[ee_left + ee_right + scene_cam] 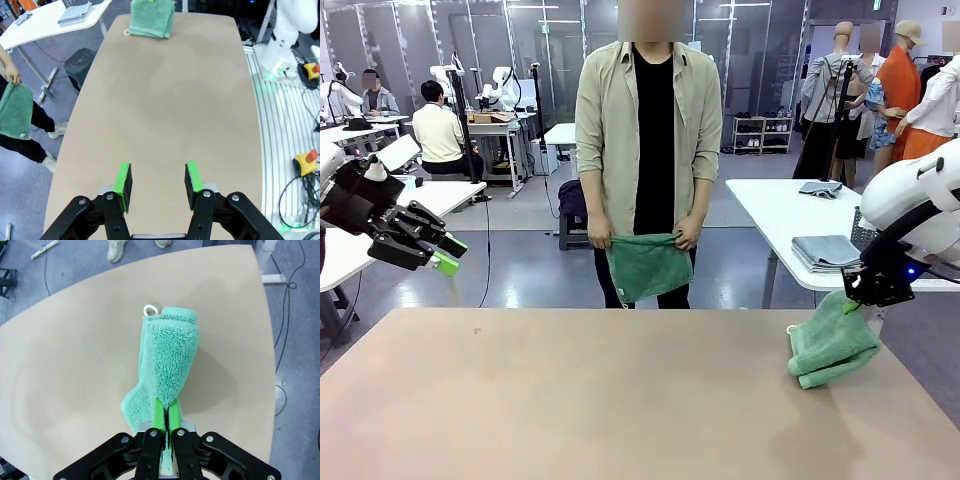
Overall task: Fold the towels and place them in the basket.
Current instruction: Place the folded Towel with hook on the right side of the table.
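At the far left, the left gripper (448, 254) hangs in the air high above the table (570, 400), tilted down to the right. Its black fingers with bright green pads stand apart and hold nothing; in its wrist view the left gripper (157, 182) shows bare tabletop between the pads. The table is a smooth, matt, beige-brown slab with rounded corners.

In the middle, at the far side, a person (648, 120) holds a second towel (648, 265) by its top edge with both hands (603, 238). It hangs in front of the legs as a soft, slightly creased mint-green rectangle, off the table. From the left wrist it shows as a green flap (14, 110) with a small pale tag at its lower corner.

To the right, the folded towel (832, 345) lies near the table's right edge. It is thick, looped terry in mint green, doubled into a plump bundle with rounded folds. The right wrist view shows its fuzzy pile closely: the folded towel (170, 360) runs away from the camera, with a small white loop (149, 310) at its far corner. The right gripper (855, 303) is clenched on the bundle's near upper corner, pulling it up into a peak; its green pads (159, 415) pinch the cloth tightly.

Behind it, a white side table (780, 210) carries a flat stack of grey-blue cloths (825, 252).
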### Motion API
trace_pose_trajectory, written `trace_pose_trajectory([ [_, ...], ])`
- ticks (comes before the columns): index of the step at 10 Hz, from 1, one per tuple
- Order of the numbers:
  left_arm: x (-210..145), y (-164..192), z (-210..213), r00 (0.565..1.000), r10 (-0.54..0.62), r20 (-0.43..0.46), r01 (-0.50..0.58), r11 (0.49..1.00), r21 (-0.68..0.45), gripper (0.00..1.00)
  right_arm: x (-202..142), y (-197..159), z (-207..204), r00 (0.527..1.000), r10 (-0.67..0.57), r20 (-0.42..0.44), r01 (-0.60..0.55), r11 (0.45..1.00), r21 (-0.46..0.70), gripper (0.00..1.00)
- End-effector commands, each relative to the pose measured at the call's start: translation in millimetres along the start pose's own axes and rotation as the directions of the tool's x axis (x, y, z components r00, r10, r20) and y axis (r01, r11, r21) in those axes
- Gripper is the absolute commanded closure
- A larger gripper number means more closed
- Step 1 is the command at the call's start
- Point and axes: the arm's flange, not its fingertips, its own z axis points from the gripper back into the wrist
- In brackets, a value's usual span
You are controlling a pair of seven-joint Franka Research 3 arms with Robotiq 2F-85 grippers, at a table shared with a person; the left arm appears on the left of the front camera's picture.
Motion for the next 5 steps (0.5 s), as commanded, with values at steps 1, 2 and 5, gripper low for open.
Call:
trace_pose_trajectory([
  [1, 1, -1, 0, 1.000, -0.005, 0.015, 0.005, 1.000, 0.005, 0.44, 20, -21, -6, 0.999, 0.039, -0.018, -0.038, 0.999, 0.033, 0.96],
  [2, 1, -1, 0, 1.000, -0.005, 0.015, 0.005, 1.000, 0.005, 0.44, 29, -32, -10, 0.999, 0.047, -0.028, -0.046, 0.998, 0.036, 0.96],
  [5, 1, -1, 0, 1.000, -0.005, 0.015, 0.005, 1.000, 0.005, 0.44, 46, -47, -19, 0.997, 0.075, -0.020, -0.074, 0.997, 0.027, 0.96],
])
